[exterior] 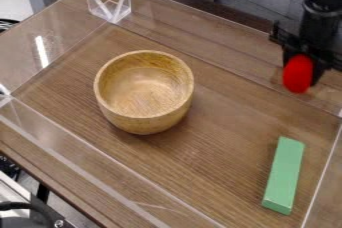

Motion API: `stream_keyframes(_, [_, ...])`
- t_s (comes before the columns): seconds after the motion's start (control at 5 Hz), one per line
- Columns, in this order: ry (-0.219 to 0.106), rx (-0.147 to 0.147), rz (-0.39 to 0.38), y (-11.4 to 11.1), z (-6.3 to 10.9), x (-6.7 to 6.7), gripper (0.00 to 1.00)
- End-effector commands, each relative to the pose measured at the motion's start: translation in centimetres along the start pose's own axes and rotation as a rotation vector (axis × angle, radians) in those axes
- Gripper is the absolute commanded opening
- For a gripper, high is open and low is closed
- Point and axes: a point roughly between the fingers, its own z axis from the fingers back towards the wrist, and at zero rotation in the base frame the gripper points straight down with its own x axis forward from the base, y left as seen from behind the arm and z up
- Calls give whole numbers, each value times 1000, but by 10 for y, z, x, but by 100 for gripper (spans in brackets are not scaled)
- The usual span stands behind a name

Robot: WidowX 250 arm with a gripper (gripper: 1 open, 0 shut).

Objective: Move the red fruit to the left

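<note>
Nearest, a flat green block (283, 175) lies at the right on the wooden bench (201, 152), with an empty wooden bowl (144, 91) left of centre. Farther back at the right edge, the end effector (302, 64) points down, clenched on the red fruit (298, 73), which hangs clear of the surface. Judged status: fruit picked up but not set down; placement remains outstanding.

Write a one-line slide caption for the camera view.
The claw holds the red fruit above the table's right side, beyond the green block, right of the empty wooden bowl.
</note>
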Motion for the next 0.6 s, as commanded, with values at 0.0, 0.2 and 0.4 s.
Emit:
stream_keyframes(0.0, [-59,2,9,-5,9,11,0])
stream_keyframes(0.2, [-52,-2,-39,-14,6,9,0])
stream_keyframes(0.4, [-45,-1,-76,-19,3,10,0])
